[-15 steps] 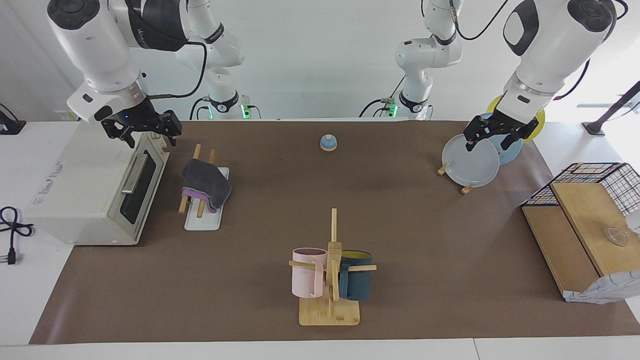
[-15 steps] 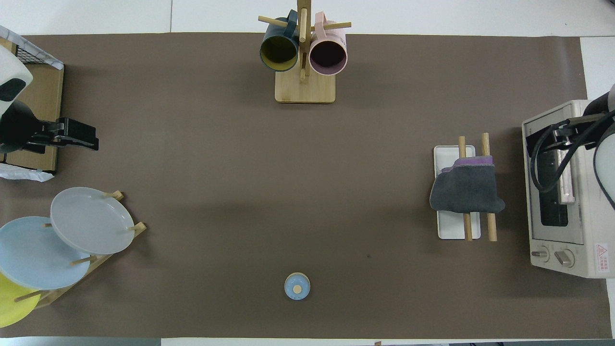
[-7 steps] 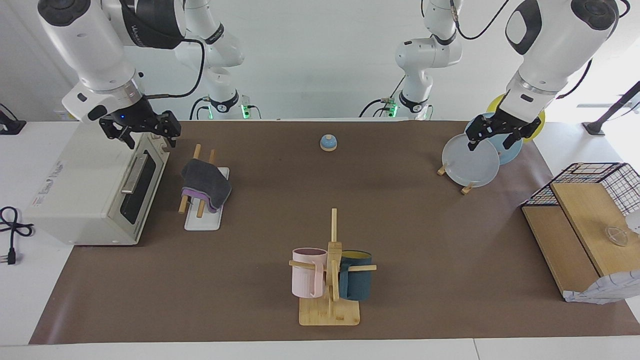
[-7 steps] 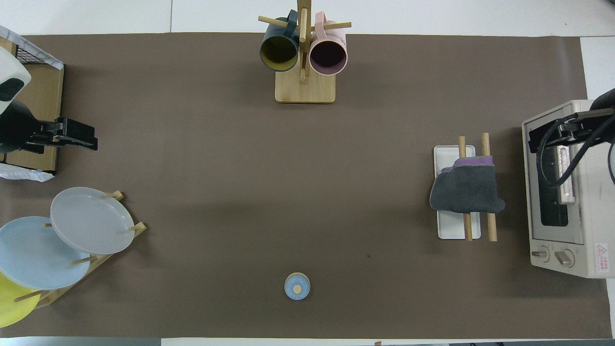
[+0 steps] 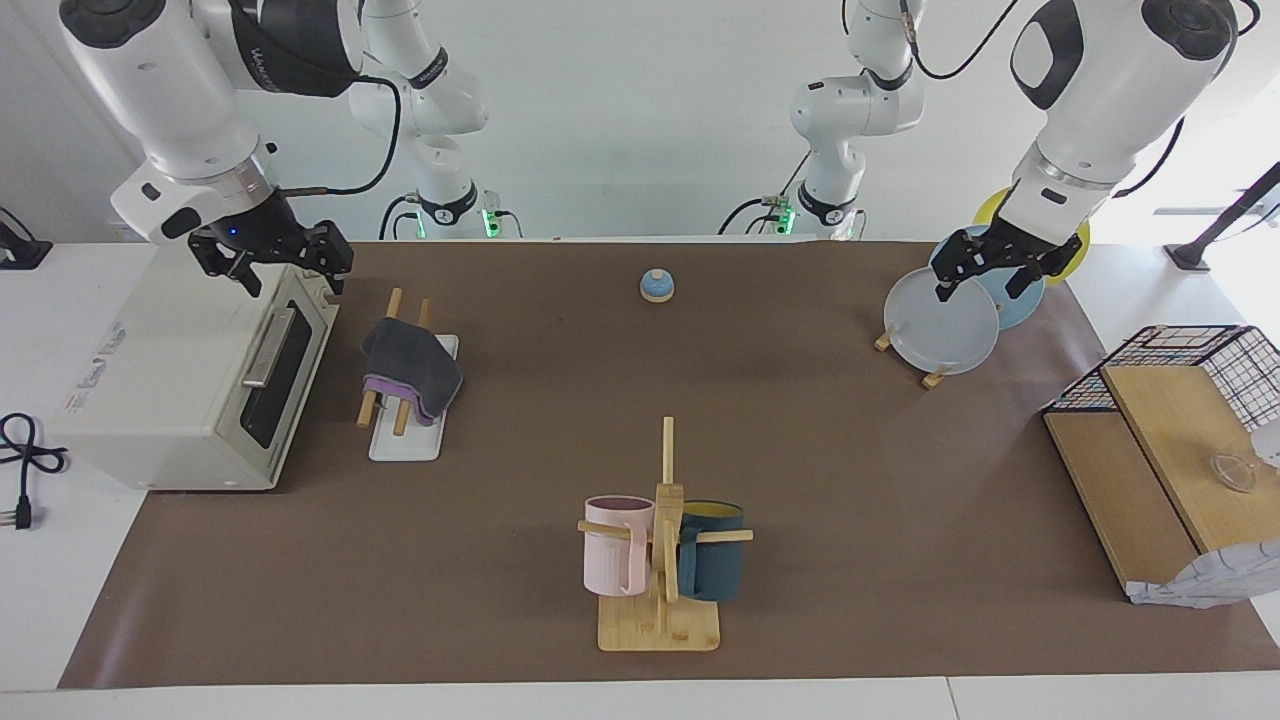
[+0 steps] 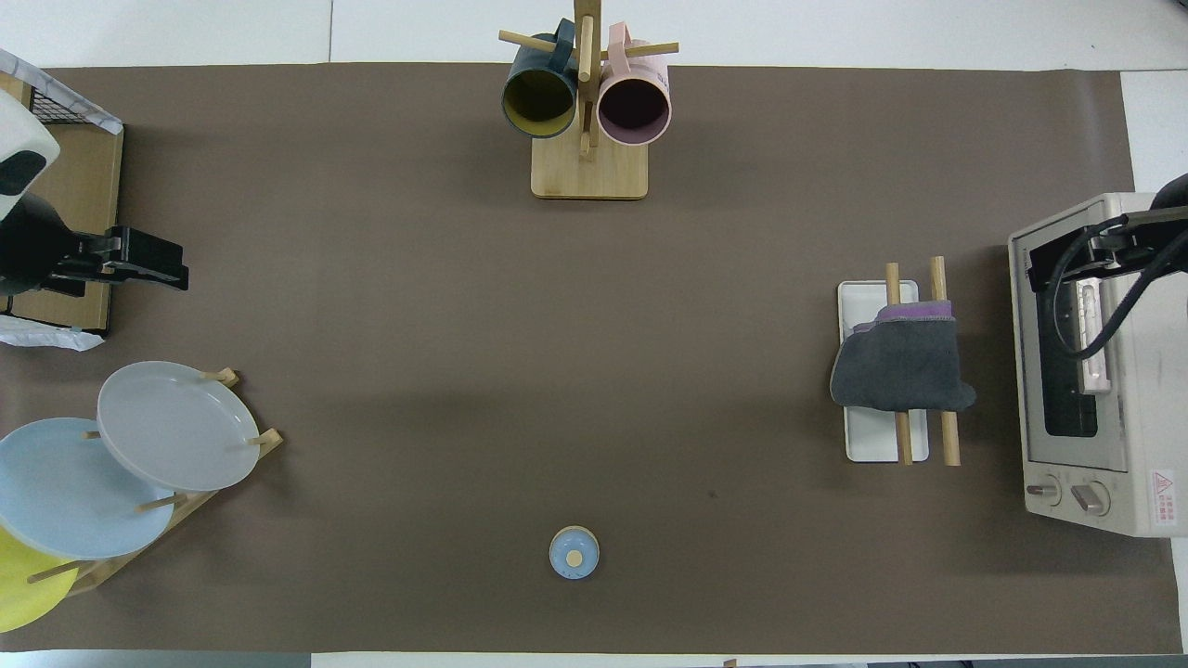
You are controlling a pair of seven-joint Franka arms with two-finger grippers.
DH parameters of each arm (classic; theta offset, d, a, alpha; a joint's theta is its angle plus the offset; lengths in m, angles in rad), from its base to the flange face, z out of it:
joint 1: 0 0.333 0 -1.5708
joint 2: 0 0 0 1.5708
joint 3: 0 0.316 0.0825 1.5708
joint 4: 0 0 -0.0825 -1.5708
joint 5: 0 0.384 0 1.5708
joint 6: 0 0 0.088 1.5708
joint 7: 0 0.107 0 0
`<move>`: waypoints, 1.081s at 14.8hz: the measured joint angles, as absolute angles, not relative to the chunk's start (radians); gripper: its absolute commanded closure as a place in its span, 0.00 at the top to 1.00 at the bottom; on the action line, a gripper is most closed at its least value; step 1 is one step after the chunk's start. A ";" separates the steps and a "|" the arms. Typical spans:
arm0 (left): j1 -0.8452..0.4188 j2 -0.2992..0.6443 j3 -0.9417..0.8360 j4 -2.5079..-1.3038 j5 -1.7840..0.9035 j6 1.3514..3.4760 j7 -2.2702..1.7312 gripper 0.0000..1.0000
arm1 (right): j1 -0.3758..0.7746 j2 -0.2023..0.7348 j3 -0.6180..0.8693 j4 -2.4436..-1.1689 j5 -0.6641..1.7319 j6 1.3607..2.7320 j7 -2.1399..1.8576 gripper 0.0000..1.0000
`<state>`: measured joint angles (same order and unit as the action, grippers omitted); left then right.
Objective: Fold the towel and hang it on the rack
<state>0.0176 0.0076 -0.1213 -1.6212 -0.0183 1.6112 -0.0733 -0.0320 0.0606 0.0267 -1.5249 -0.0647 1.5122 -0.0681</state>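
Note:
The towel (image 5: 412, 365) (image 6: 900, 366) hangs folded over the two wooden rods of the rack (image 5: 404, 442) (image 6: 872, 447), grey face out with a purple edge showing. No gripper touches it. My right gripper (image 5: 292, 278) (image 6: 1039, 264) hovers open and empty over the top front edge of the toaster oven, beside the rack. At the left arm's end of the table, my left gripper (image 5: 975, 290) (image 6: 172, 267) hangs open and empty in the air near the plates.
A white toaster oven (image 5: 190, 370) stands close beside the rack. A mug tree (image 5: 660, 540) with pink and blue mugs sits farthest from the robots. Plates on a wooden stand (image 5: 940, 325), a small blue bell (image 5: 656, 286) and a wire basket with wooden boards (image 5: 1170, 420) are also on the table.
My right gripper has barely moved and stays over the toaster oven. The left gripper has not moved. The towel has not moved.

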 measured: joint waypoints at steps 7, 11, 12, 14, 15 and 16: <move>0.018 0.008 -0.121 -1.621 -0.018 1.611 -0.073 1.00 | -0.030 0.056 0.035 -1.525 -0.063 1.497 -0.068 1.00; 0.018 0.008 -0.121 -1.621 -0.018 1.611 -0.073 1.00 | -0.029 0.048 0.037 -1.525 -0.063 1.486 -0.068 1.00; 0.018 0.008 -0.121 -1.621 -0.018 1.611 -0.073 1.00 | -0.030 0.047 0.037 -1.525 -0.063 1.489 -0.068 1.00; 0.018 0.008 -0.121 -1.621 -0.018 1.611 -0.073 1.00 | -0.030 0.047 0.037 -1.525 -0.063 1.495 -0.068 1.00; 0.018 0.008 -0.121 -1.621 -0.018 1.611 -0.073 1.00 | -0.030 0.047 0.037 -1.525 -0.063 1.496 -0.068 1.00; 0.018 0.008 -0.121 -1.621 -0.018 1.611 -0.073 1.00 | -0.030 0.047 0.037 -1.525 -0.063 1.496 -0.068 1.00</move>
<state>0.0176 0.0076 -0.1213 -1.6212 -0.0183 1.6112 -0.0733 -0.0296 0.0472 0.0368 -1.5247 -0.0630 1.4964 -0.0681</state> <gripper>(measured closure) 0.000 0.000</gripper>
